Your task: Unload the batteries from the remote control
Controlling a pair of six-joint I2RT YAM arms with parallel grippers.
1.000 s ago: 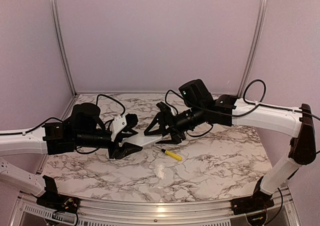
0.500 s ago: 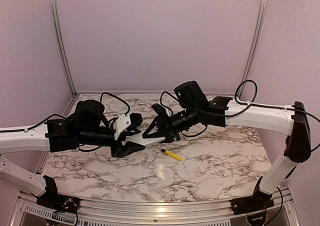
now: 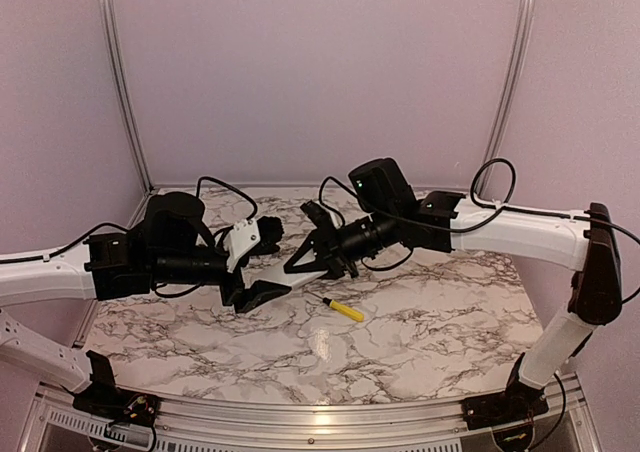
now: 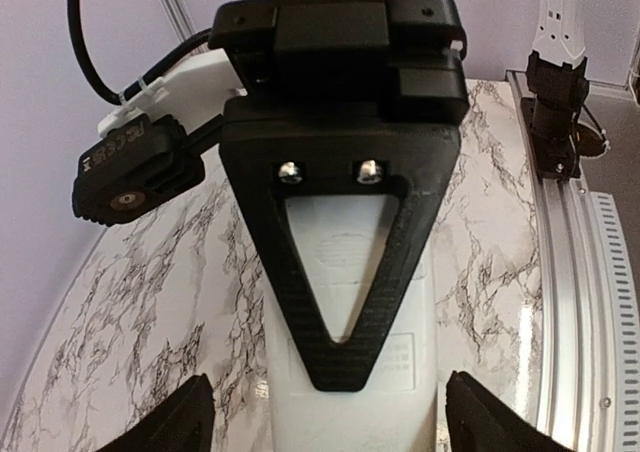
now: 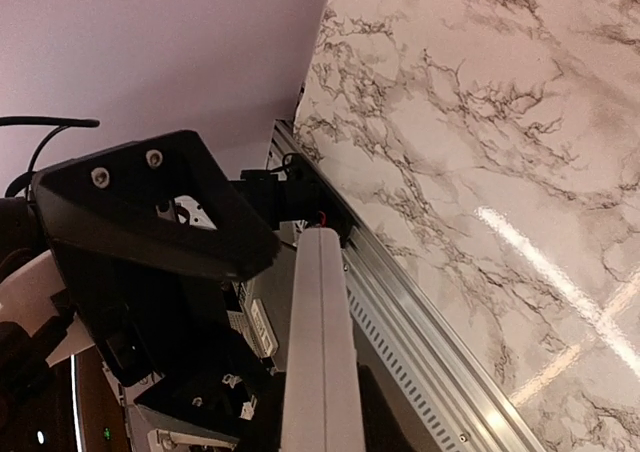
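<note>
Fingers (image 4: 295, 302) of the right end effector (image 3: 298, 262) are pinching the remote control (image 5: 320, 352). One black finger is lying flat on the remote's wide white face, and the jaws are squeezing in close on the thin slab. The right end effector is holding one end of the remote.

The left end effector (image 4: 330, 392) is sitting at the other end with its jaws standing wide. The remote is lying between its two fingers, and a gap is showing on one side, so it is not gripping.

The remote is hanging over the bench (image 3: 430, 322), near the middle, between the two end effectors, which are pointing at each other.

The flat black finger is getting in the way in the left wrist view. It is covering much of the remote's face, and only a bit of white is peeking through the hole in the finger. In the right wrist view the remote is showing only its thin edge, and the dark body of the left end effector is blocking what is beside it.

A yellow screwdriver (image 3: 345, 310) is lying on the bench just in front of the right end effector, apart from the remote. Black cables (image 3: 225, 194) are looping over both arms. A metal rail (image 3: 300, 422) is running along the near edge of the bench.
</note>
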